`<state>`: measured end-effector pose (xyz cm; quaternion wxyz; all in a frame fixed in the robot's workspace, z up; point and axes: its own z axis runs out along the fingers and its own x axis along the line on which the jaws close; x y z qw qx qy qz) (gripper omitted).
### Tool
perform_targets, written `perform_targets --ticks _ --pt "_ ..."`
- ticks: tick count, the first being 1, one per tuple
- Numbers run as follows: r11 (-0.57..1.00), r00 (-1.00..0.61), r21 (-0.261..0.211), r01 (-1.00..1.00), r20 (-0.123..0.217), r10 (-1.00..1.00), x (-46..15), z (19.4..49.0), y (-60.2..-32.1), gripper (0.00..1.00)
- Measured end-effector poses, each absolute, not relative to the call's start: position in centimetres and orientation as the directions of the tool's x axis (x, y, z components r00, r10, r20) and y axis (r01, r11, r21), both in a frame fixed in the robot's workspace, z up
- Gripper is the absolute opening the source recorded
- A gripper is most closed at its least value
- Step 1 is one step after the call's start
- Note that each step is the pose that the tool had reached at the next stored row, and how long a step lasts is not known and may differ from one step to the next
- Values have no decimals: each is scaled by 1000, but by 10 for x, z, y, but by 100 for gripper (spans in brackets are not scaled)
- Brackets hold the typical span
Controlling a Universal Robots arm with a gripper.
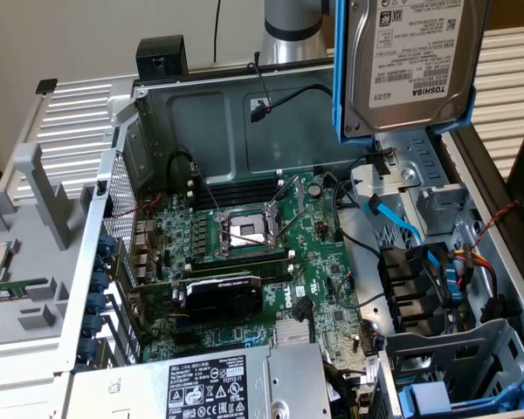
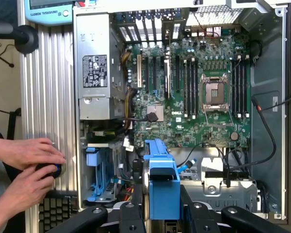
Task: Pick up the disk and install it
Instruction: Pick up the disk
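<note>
Gripper (image 2: 162, 209): black fingers (image 2: 196, 213) press in from both sides on a blue frame. The jaws are drawn partway together and clamped on it.
Disk (image 1: 410, 61): a silver hard drive with a white Toshiba label, clipped into a bright blue plastic frame. It is held in the air on edge and slightly tilted, above the open computer case (image 1: 153, 113), toward the exterior view's right. It appears to touch no part of the case.
Handling: likely dense and rigid, heavy for its size. The metal faces look smooth and could slip. The plastic frame probably flexes a little. A knock or drop could damage the drive.
Where to hold: the frame's two long side rails look like the safest place, since they keep pressure off the label face and the underside.
Drive cage (image 1: 419, 188): a silver metal bay directly below the disk, with a blue cable (image 1: 391, 223) trailing beside it.
Blue tray (image 1: 437, 397): holds no drive and sits in a neighbouring bay.
Motherboard (image 1: 271, 262): green and lying flat, with a bare processor socket (image 1: 246, 229) near its middle.
Power supply (image 1: 218, 388): a large silver box with a warning label, at the case's edge.
Person: one hand (image 2: 31, 153) and the other hand (image 2: 22, 189) are cupped around a small dark object outside the case wall.
</note>
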<state>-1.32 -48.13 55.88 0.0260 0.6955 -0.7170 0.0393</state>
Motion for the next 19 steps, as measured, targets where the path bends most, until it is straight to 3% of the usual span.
perform_targets --ticks 19 --pt "37 -39 -22 -999 94 -995 -11 576 -503 37"
